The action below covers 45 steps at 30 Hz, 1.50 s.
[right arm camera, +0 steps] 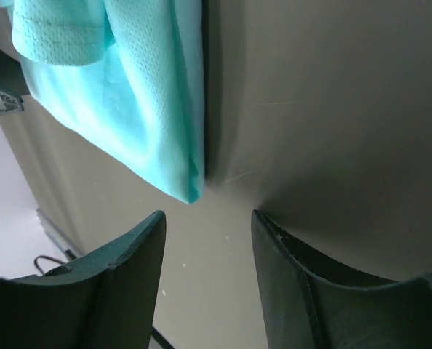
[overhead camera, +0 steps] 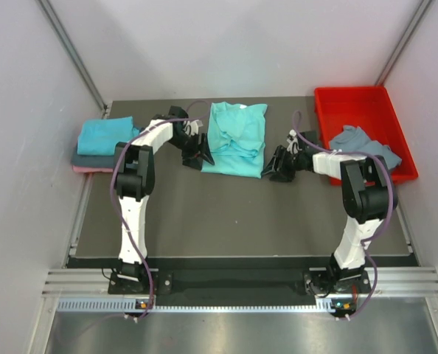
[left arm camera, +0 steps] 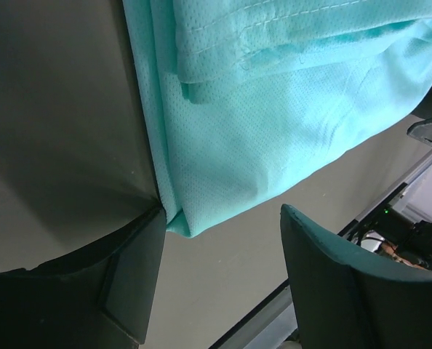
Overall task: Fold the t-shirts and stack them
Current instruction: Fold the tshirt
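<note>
- Seen from above, the turquoise t-shirt [overhead camera: 237, 140] lies rumpled and partly folded at the middle back of the dark bench [overhead camera: 226, 214]. The left arm [overhead camera: 134, 177] reaches to its near left corner and the right arm [overhead camera: 363, 192] to its near right corner.
- Only the top view shows the folded stack at the bench's left edge: a teal t-shirt [overhead camera: 105, 134] on a slate t-shirt [overhead camera: 86, 157] on a pink t-shirt [overhead camera: 82, 169].
- The same view alone shows the red tray [overhead camera: 352, 99] at the right, with a crumpled grey-blue t-shirt [overhead camera: 363, 144] inside.
- The left wrist view shows the left jaws standing wide apart and holding nothing. The turquoise corner lies flat on the bench, just ahead of one finger [left arm camera: 129, 283].
- The right wrist view shows the right jaws parted and empty. The cloth's corner tip lies just beyond the gap, nearer one finger [right arm camera: 114, 283].
</note>
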{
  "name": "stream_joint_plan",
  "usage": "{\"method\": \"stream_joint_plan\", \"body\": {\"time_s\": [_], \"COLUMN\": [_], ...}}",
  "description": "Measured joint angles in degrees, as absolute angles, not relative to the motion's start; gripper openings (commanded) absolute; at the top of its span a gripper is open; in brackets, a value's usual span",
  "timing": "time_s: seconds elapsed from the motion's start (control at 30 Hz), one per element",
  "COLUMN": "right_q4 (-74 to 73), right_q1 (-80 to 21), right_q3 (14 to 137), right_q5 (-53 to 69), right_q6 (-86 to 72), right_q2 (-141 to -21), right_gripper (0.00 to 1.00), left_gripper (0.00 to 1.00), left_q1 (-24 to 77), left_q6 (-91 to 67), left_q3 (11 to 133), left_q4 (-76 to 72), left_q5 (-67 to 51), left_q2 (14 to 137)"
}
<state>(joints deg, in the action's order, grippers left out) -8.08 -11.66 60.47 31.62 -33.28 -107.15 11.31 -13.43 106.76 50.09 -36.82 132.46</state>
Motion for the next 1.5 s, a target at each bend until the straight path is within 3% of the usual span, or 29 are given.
{"method": "stream_joint_plan", "body": {"time_s": [0.4, 0.57, 0.63, 0.97, 1.1, 1.5], "right_q4": [-5.0, -3.9, -3.9, -4.2, -6.1, -7.9], "right_q1": [-14.2, -14.9, -15.0, -15.0, -14.9, -14.7], "right_q3": [65.6, 65.8, 65.8, 64.5, 63.7, 62.6], "right_q5": [34.4, 34.9, 34.7, 33.9, 33.9, 34.3], "right_q6": [-36.6, -37.7, -37.7, -37.7, -37.5, -37.1], "right_q2": [-112.5, -113.1, -113.1, -112.5, -111.4, -110.2], "right_gripper": [0.51, 0.49, 0.43, 0.41, 0.42, 0.46], "left_gripper": [0.65, 0.47, 0.39, 0.26, 0.03, 0.01], "left_q1": [11.0, 10.7, 10.6, 10.6, 10.6, 10.6], "left_q6": [-14.2, -14.8, -14.8, -15.1, -15.1, -14.9], "left_q3": [105.6, 104.1, 103.4, 101.3, 100.7, 100.6], "left_q4": [49.7, 49.7, 49.6, 49.6, 49.6, 49.6], "left_q5": [-38.5, -39.0, -39.0, -40.1, -40.0, -40.1], "left_q2": [132.4, 132.3, 132.3, 132.3, 132.3, 132.3]}}
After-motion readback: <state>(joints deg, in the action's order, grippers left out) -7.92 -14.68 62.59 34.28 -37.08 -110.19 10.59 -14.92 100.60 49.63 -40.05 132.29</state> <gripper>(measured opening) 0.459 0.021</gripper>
